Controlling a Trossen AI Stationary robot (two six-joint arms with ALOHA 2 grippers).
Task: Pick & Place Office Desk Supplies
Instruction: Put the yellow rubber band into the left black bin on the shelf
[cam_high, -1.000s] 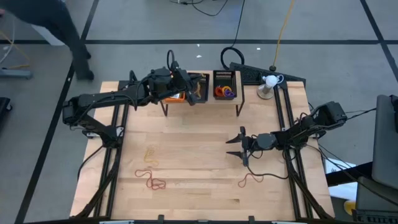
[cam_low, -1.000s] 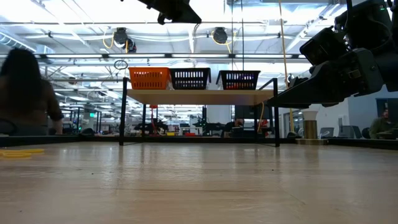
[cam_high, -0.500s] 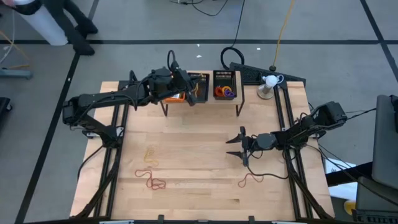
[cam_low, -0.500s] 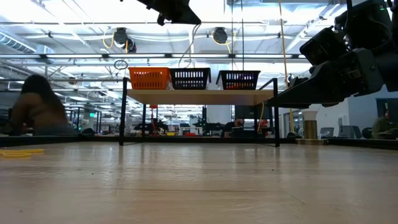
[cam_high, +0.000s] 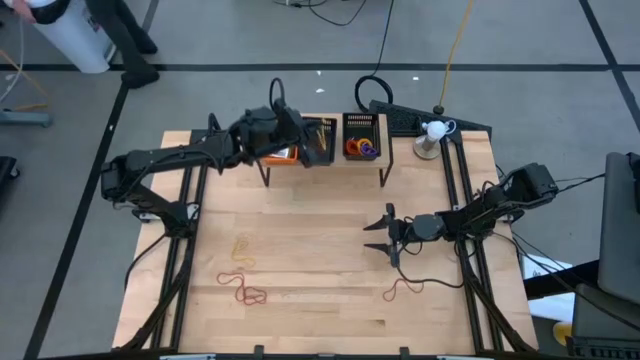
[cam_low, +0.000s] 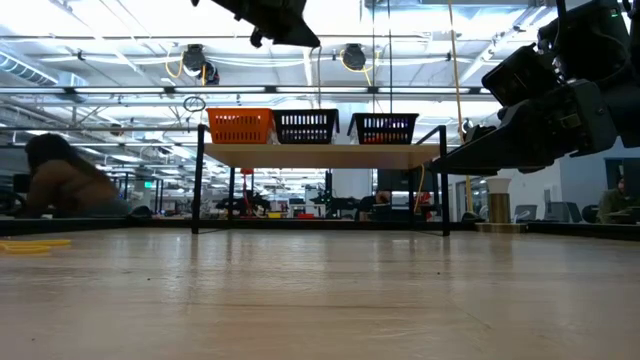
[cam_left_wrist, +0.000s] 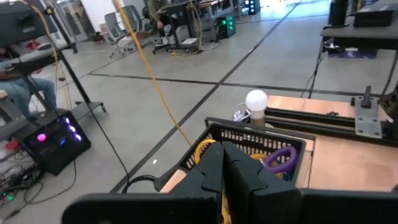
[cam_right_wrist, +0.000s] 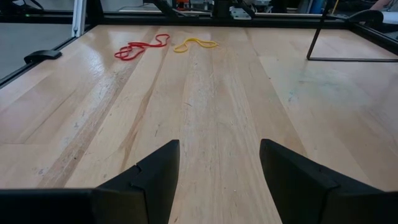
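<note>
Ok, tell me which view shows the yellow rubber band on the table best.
The right wrist view: the yellow rubber band lies in plain sight on the wood, beside the red rubber bands. The high view shows it only as a faint loop. The low view shows only a thin yellow streak at the left edge, possibly the band; the left wrist view misses it.

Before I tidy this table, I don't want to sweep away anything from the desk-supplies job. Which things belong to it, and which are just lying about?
Belongs to the job:
red rubber bands
lone red band
yellow rubber band
orange and purple rings in the black tray

Just lying about:
white bulb at the table's corner
black cable on the floor
</note>
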